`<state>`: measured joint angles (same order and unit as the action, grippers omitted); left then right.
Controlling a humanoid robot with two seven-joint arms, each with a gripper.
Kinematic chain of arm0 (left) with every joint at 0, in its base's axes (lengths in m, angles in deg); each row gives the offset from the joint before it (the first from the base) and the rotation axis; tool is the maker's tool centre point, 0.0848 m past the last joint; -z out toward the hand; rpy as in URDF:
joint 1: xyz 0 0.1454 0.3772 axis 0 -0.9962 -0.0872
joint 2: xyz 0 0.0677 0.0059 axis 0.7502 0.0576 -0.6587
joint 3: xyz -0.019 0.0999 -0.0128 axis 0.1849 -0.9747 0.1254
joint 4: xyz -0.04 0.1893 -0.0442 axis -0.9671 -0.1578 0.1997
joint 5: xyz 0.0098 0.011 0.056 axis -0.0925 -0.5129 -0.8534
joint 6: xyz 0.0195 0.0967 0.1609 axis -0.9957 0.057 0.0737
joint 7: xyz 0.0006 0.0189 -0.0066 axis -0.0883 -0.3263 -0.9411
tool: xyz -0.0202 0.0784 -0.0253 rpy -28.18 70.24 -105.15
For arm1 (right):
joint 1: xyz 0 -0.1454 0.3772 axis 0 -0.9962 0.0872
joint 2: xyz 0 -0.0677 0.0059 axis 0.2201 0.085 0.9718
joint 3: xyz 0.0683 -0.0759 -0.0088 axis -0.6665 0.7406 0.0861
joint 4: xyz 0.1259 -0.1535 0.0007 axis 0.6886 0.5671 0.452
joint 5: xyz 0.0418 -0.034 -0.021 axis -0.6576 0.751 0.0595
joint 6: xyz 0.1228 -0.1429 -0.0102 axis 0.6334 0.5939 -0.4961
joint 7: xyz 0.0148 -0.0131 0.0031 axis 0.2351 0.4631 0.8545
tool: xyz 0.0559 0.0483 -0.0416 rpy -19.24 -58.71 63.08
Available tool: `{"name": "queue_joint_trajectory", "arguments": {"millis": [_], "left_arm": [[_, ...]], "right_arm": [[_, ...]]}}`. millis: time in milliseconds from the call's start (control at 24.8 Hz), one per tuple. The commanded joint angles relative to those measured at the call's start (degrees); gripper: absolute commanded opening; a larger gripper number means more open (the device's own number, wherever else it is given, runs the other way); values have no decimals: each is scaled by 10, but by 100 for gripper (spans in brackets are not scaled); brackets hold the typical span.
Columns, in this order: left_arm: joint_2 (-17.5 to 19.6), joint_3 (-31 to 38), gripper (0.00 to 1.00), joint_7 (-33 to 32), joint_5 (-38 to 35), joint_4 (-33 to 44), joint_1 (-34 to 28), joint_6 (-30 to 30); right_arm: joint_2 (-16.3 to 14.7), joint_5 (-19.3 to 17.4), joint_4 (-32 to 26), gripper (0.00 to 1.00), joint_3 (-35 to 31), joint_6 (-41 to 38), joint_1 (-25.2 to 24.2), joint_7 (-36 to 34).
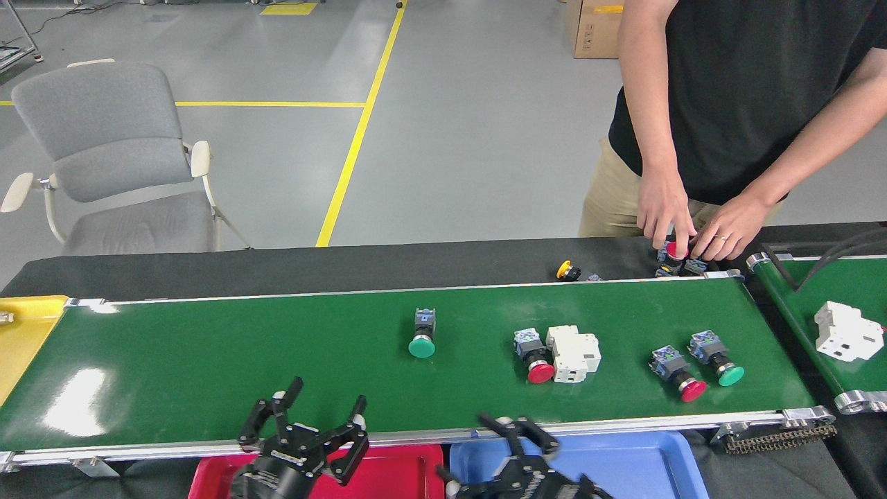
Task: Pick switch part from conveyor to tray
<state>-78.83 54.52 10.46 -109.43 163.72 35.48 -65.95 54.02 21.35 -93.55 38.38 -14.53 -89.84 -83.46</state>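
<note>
Down at the near rail of the long glossy dark-green conveyor belt point(242, 346), the left gripper point(320, 410) stands spread and empty over the red plastic tray point(416, 464). The right gripper point(516, 433) (above the blue tray point(637, 464)) holds nothing. A green-capped switch part point(423, 336) lies mid-belt.

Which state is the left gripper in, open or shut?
Open: the left gripper has its two fingers spread apart, nothing between them, above the conveyor's near rail.

Factory floor — conveyor point(277, 360), yellow floor lines point(346, 152), sorting trays point(624, 464).
</note>
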Motion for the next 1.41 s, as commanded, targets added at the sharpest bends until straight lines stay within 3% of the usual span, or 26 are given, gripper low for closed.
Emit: {"name": "queue_joint_trajectory", "arguments": {"millis": [0, 81, 323, 484, 767, 848, 888, 969, 1009, 1090, 1171, 1211, 1373], "left_arm": [[-2, 1, 100, -9, -6, 0, 15, -15], [1, 5, 100, -9, -6, -18, 31, -26], [1, 7, 100, -9, -5, -109, 107, -40], [3, 23, 100, -9, -5, -149, 147, -42], [5, 28, 99, -9, -5, -234, 199, -50], [6, 28, 92, -5, -5, -257, 216, -68], [7, 28, 79, -2, -5, -267, 226, -78], [8, 28, 41, -1, -3, -274, 231, -84], [7, 28, 24, -1, 1, -277, 231, -85], [7, 28, 9, -1, 12, -278, 230, -85], [7, 28, 4, -1, 32, -273, 223, -83], [8, 27, 3, -1, 39, -272, 223, -81], [8, 21, 1, 13, 42, -222, 196, -52]], "right_arm": [[-1, -2, -26, 98, -10, 86, -19, -35], [-24, -2, -34, 98, -10, 125, -32, -43], [-32, 5, -33, 98, -10, 168, -22, -44], [-40, 36, -24, 98, -10, 191, 10, -41], [-44, 67, 42, 98, -6, 216, 89, -21], [-44, 67, 61, 98, 1, 216, 105, -17], [-42, 68, 77, 98, 12, 217, 113, -13], [-34, 67, 112, 98, 33, 223, 137, -8], [-28, 66, 129, 93, 41, 240, 149, -9], [-24, 66, 152, 77, 63, 270, 169, -9], [-26, 66, 159, 42, 80, 274, 179, -10], [-33, 64, 159, 32, 82, 272, 180, -10], [-55, 60, 157, 11, 91, 270, 178, -12]]}}
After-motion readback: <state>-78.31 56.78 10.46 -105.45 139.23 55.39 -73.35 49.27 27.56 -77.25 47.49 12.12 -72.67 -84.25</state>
